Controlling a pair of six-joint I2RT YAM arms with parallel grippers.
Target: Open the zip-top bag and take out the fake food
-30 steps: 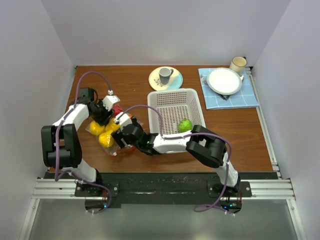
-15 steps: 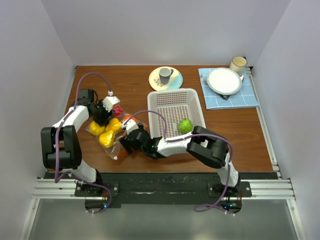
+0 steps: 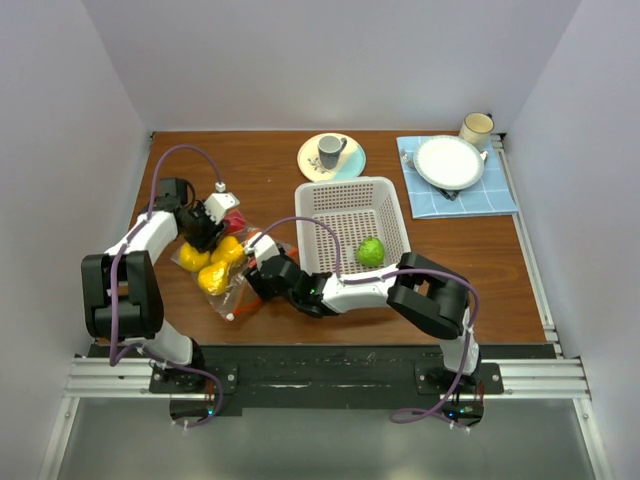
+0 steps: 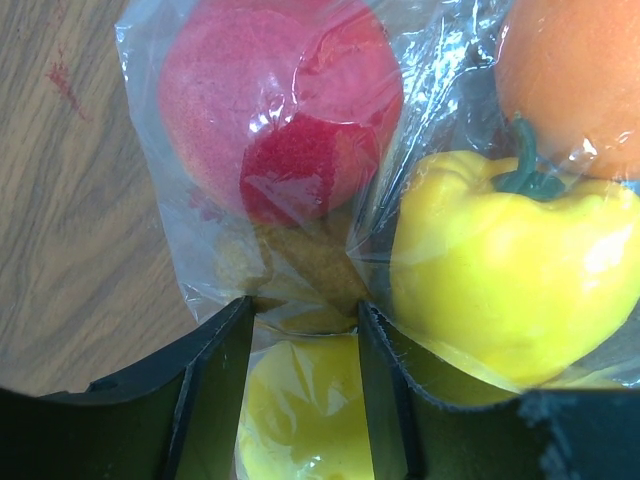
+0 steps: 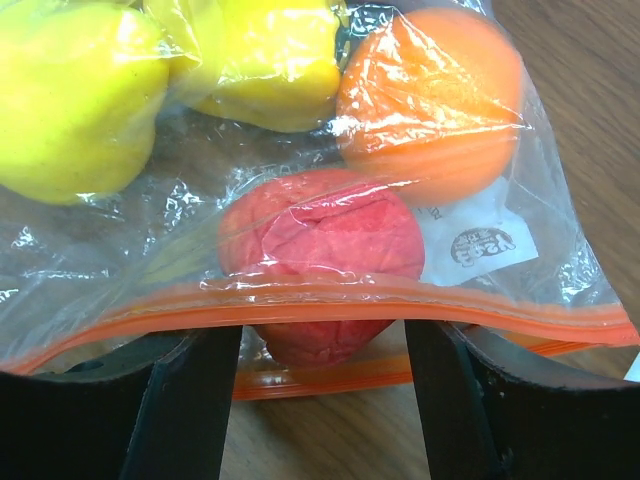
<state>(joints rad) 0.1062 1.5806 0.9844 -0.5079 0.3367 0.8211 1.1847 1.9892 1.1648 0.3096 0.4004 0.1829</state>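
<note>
The zip-top bag (image 3: 222, 290) lies at the table's left, clear with an orange-red zip strip (image 5: 330, 305). Inside are fake food pieces: yellow fruits (image 3: 212, 268), a red one (image 5: 320, 250) and an orange one (image 5: 430, 90). The bag's mouth is parted, and the red piece sits between the two strips. My right gripper (image 3: 256, 280) has closed on the red piece at the mouth, with its fingers (image 5: 190, 400) on either side of it. My left gripper (image 3: 207, 228) pinches the bag's far end (image 4: 300, 300) over a yellow piece (image 4: 300, 420). A green fruit (image 3: 371, 250) lies in the basket.
The white perforated basket (image 3: 340, 183) stands just right of the bag. Behind it is a plate with a grey cup (image 3: 331, 155). At the back right, a white plate (image 3: 449, 162) sits on a blue cloth, with a mug (image 3: 476, 128) beside it.
My right gripper has drawn back from over the bag toward the near right, to the bag's zip end. The left gripper has stayed in place on the bag.
</note>
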